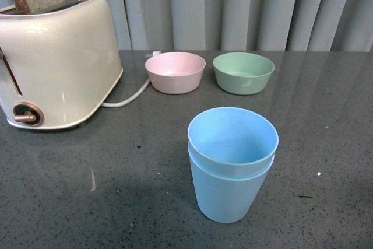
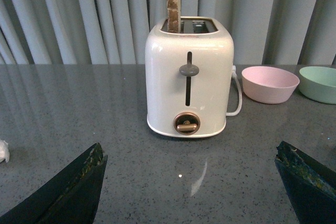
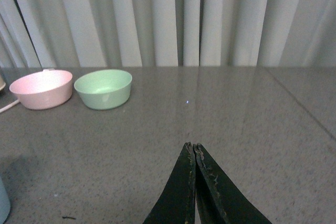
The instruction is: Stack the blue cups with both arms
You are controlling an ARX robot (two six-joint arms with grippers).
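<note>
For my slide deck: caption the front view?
Two blue cups nested on a grey table, with pink bowl, green bowl and toaster behind.

Centre: stacked blue cups [image 1: 231, 164] stand alone, bare tabletop [image 1: 326, 144] around them.
10 o'clock: toaster [image 1: 55, 62] with its cord [image 1: 128, 98] blocks that side.
12 o'clock: pink bowl [image 1: 175, 72] and green bowl [image 1: 243, 72], narrow gap between.
3 o'clock: open room.

light blue cups [image 1: 232, 164], pink bowl [image 1: 175, 72], green bowl [image 1: 243, 73], cream toaster [image 1: 55, 62]
</note>
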